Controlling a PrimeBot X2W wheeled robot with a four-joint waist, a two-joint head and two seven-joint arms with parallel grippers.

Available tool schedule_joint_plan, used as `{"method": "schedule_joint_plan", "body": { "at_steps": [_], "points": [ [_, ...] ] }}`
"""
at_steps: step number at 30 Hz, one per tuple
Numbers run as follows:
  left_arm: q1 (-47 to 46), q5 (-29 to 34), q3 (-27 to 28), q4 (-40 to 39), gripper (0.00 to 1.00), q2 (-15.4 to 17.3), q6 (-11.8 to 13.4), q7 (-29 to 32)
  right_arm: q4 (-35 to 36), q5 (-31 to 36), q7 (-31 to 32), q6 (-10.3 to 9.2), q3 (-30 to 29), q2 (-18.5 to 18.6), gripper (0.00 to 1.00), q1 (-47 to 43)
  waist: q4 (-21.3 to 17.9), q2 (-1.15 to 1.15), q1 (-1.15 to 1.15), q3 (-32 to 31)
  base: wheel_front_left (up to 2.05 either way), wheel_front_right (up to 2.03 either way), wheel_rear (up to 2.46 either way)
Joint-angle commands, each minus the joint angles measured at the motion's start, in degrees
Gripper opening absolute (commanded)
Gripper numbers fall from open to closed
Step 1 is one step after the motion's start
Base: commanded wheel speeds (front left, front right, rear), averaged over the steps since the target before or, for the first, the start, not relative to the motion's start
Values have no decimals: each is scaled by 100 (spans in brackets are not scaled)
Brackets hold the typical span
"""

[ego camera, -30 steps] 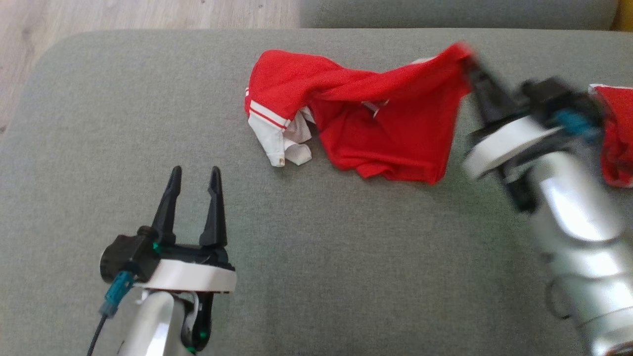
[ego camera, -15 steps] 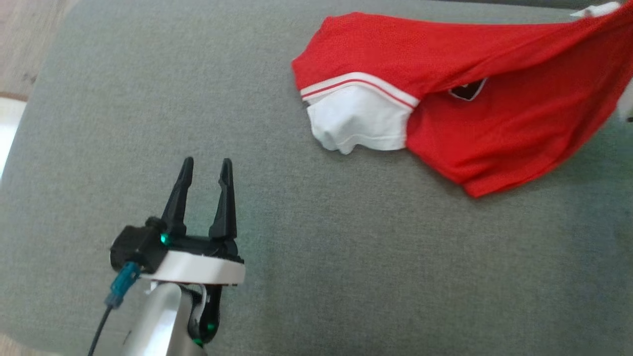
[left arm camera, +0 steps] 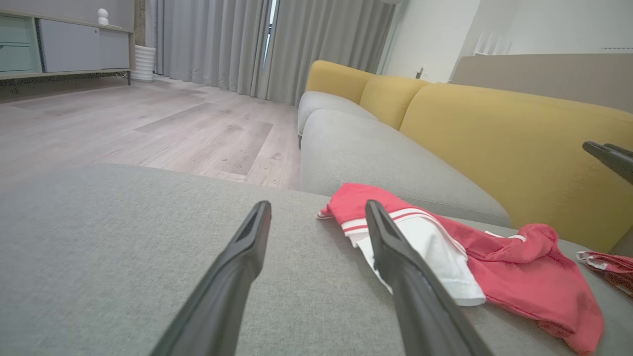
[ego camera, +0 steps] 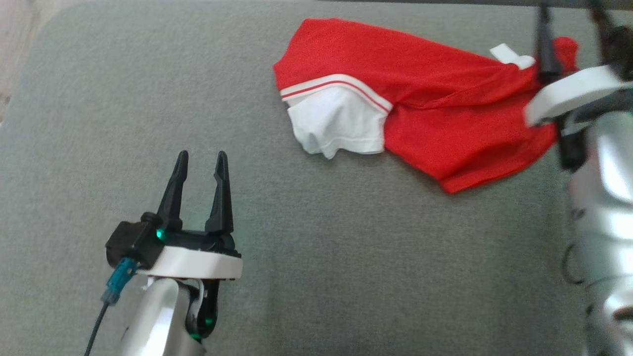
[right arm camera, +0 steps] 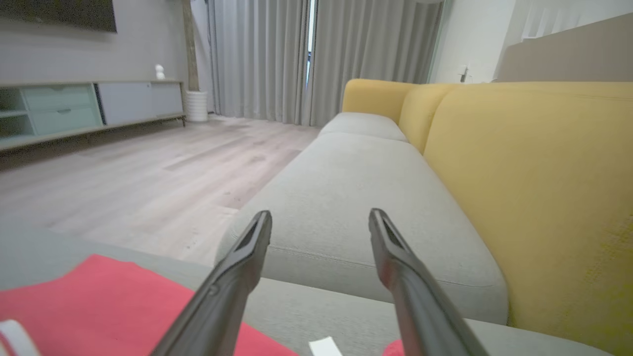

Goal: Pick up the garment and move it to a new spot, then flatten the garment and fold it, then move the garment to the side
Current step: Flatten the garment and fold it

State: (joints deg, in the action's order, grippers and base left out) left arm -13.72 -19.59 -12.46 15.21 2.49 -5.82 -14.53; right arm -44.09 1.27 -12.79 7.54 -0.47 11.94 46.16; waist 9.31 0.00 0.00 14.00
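The crumpled red jersey garment (ego camera: 445,123) with a white, red-striped sleeve lies bunched on the grey fabric cushion (ego camera: 346,257). Its end sits beneath the right tool (right arm camera: 320,220) and the rest spreads away to that tool's left. The right tool's jaws stand wide and empty, seemingly so the cloth can rest at its new spot. The left tool (ego camera: 202,155), equally wide and empty, hovers well apart from the garment, which lies ahead of it and to its right. It is probably placed there to help with flattening.

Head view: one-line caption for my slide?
Red shirt lies rumpled on grey cushion; right gripper open at its right end, left gripper open nearby.
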Motion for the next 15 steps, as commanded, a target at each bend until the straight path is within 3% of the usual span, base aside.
{"method": "schedule_joint_plan", "body": {
  "at_steps": [1, 7, 15],
  "points": [
    [-84, 64, 247, -205, 100, 39, 8, -47, 408, -189, -106, -5, 252, -210, 100, -218, -171, 0, 0, -150, 0, 0, 0],
    [60, 125, 358, -300, 100, 39, 3, -47, 1680, -643, -198, -5, 835, -682, 100, -1412, -476, 0, 0, -375, 0, 0, 0],
    [194, 184, 343, -368, 100, 39, -29, -47, 2886, -734, -215, -5, 941, -898, 100, -2845, -701, 0, 0, -500, 0, 0, 0]
  ]
}}
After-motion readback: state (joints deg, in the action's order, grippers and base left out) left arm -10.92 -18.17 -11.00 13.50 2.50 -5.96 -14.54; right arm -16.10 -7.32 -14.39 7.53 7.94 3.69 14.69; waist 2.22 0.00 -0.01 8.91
